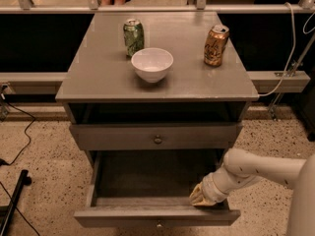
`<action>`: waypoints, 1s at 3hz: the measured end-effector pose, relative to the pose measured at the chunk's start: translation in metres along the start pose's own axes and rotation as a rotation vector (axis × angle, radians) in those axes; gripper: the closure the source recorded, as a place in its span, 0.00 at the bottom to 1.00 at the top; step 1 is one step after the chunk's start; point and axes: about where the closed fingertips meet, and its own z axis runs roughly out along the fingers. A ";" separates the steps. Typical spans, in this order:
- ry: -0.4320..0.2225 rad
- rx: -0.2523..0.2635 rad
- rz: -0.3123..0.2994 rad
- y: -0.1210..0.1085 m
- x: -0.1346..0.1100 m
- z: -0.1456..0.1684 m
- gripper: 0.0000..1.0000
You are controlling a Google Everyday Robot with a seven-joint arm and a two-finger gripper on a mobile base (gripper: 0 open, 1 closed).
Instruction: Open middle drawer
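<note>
Middle drawer [147, 214] pulled out, gripper [201, 196] inside its right front corner, its hold unclear

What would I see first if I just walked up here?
The white robot arm reaches in from the right edge, its gripper at the right front corner of the pulled-out middle drawer. On the cabinet top stand a white bowl, a green can behind it and a gold can to the right.
</note>
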 end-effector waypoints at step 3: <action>-0.017 -0.039 0.006 0.014 -0.002 0.001 1.00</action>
